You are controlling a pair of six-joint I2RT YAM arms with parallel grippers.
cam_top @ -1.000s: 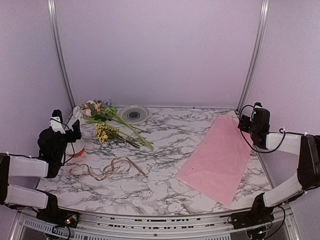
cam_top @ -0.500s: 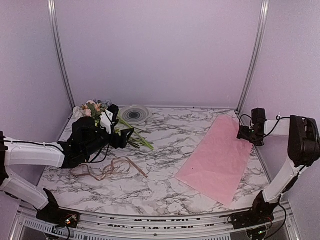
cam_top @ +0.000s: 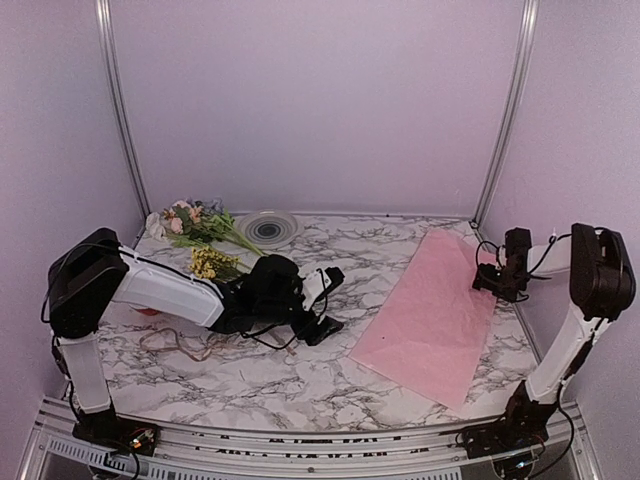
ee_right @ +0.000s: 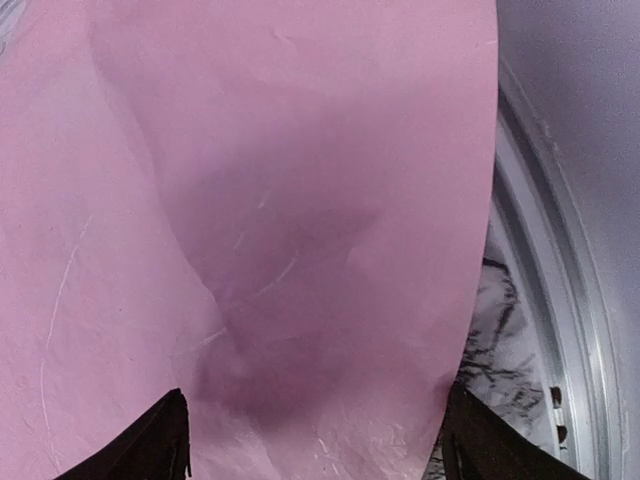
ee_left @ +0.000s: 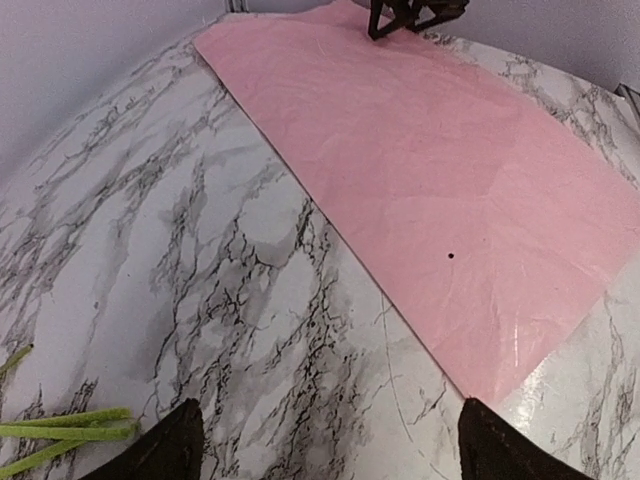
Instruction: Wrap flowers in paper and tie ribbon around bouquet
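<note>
The flowers [cam_top: 195,222] lie at the back left with a yellow sprig [cam_top: 207,262] beside them; their green stem ends [ee_left: 60,430] show in the left wrist view. The pink paper [cam_top: 430,315] [ee_left: 430,170] lies flat on the right. My left gripper [cam_top: 330,302] [ee_left: 330,450] stands open over bare marble between the stems and the paper's near-left edge. At the paper's far right edge my right gripper [cam_top: 497,275] [ee_right: 315,450] [ee_left: 410,15] hangs open, low over the paper [ee_right: 280,200], nothing between its fingers. Left of centre lies the tan ribbon [cam_top: 185,345], partly hidden by the left arm.
A round ribbed dish [cam_top: 268,228] sits at the back. An orange-red spool [cam_top: 148,311] peeks out behind the left arm. Metal posts [cam_top: 505,110] and purple walls close the back and sides. The table's metal rim [ee_right: 545,300] runs just right of the paper.
The left arm has swung from the far left across the ribbon to the table's middle. The right gripper has dropped from above the paper's far corner down close to its right edge.
</note>
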